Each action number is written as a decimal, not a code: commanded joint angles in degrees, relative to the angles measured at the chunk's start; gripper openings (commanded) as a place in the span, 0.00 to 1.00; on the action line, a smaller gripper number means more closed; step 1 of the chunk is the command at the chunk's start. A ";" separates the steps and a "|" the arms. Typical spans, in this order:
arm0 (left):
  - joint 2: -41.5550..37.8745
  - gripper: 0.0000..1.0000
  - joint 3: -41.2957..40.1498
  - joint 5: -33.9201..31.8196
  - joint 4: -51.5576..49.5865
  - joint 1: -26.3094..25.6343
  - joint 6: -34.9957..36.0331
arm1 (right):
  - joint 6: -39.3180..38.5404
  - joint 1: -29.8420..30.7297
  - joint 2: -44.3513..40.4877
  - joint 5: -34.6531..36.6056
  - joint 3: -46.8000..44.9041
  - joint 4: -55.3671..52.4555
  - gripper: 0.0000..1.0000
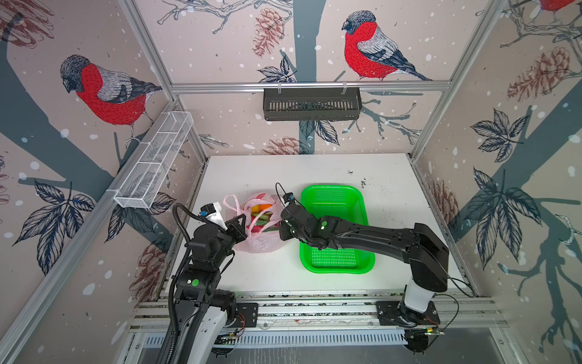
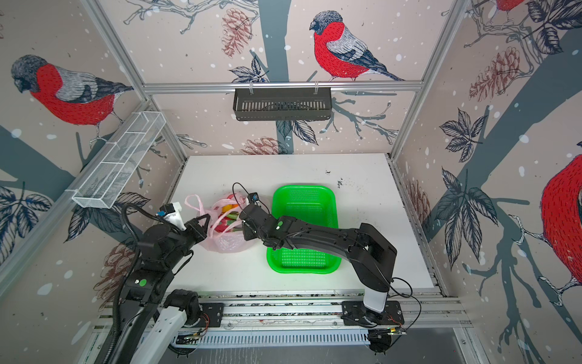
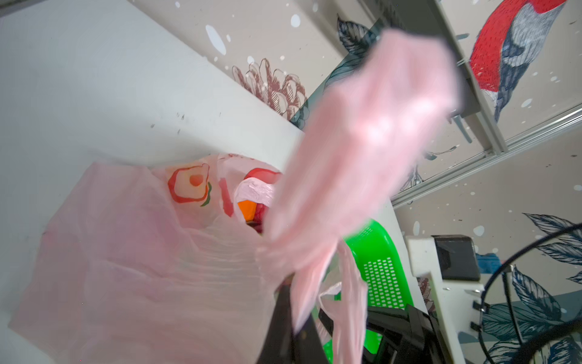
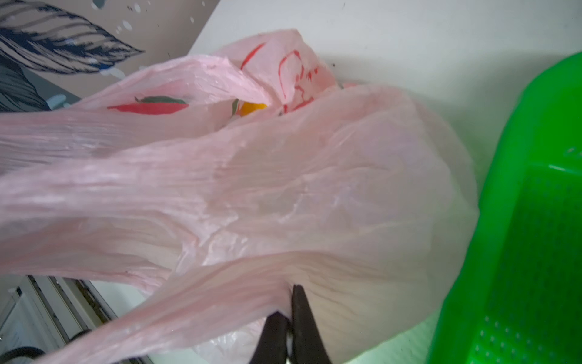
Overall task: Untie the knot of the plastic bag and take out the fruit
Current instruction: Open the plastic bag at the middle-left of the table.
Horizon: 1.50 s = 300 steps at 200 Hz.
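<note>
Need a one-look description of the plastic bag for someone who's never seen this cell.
On the white table, the plastic bag lies just beside the bright green perforated tray, on the left arm's side. It is the only soft, translucent pale-pink thing there: crinkly, with red printed marks, loop handles, and orange and red fruit showing at its mouth.

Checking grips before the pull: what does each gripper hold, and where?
Both pinch the mouth edge of the plastic bag: left gripper one side, right gripper opposite.
</note>
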 commanded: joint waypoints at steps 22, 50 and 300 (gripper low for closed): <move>-3.15 0.00 -1.68 -0.87 -5.85 0.07 -3.64 | 3.95 1.37 -1.02 -0.77 -4.14 0.12 0.08; -3.45 0.00 -1.70 -3.24 -9.00 0.09 -4.25 | 5.40 1.40 -1.89 0.31 -6.45 0.93 0.09; -7.47 0.00 -5.45 -14.88 -10.54 0.10 -9.76 | -28.47 2.99 -0.10 -0.81 23.07 -5.92 0.39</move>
